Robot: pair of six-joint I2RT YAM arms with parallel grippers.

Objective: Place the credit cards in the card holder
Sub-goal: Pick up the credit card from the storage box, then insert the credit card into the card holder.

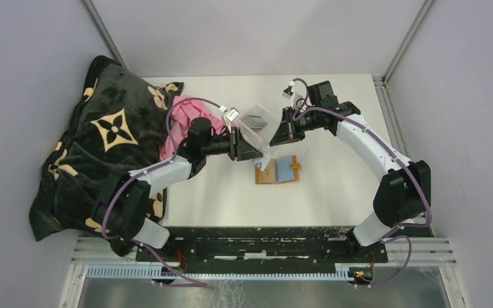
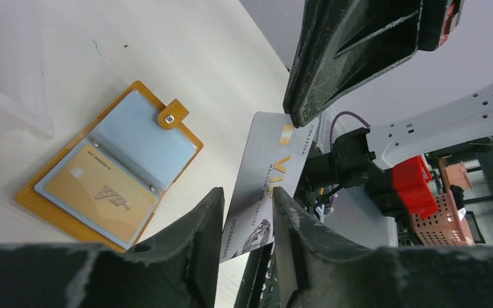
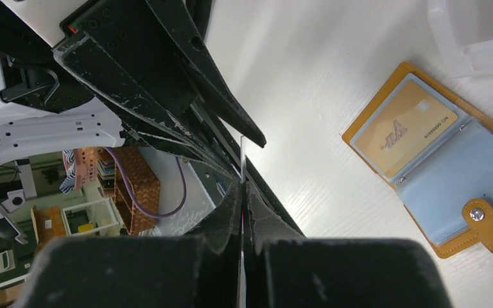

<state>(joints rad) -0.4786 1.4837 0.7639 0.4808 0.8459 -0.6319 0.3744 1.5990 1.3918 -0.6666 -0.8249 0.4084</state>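
One gold card (image 2: 99, 192) already sits in a clear pocket of the holder (image 2: 29, 197), which lies open on the table (image 2: 186, 51) near the grippers. The other pocket I can see looks empty. A silver card (image 2: 266, 173) hangs above the table. The right gripper (image 3: 242, 186) is closed tight on one end of it. The left gripper (image 2: 247, 199) stands half closed around the other end, and I cannot tell if its fingers touch the card. So most of the work seems left. Both cards say "VIP" and carry a line beginning "NO"; the digits are too small to read. Something dark, perhaps more cards, lies in the clear tray (image 1: 263, 122).
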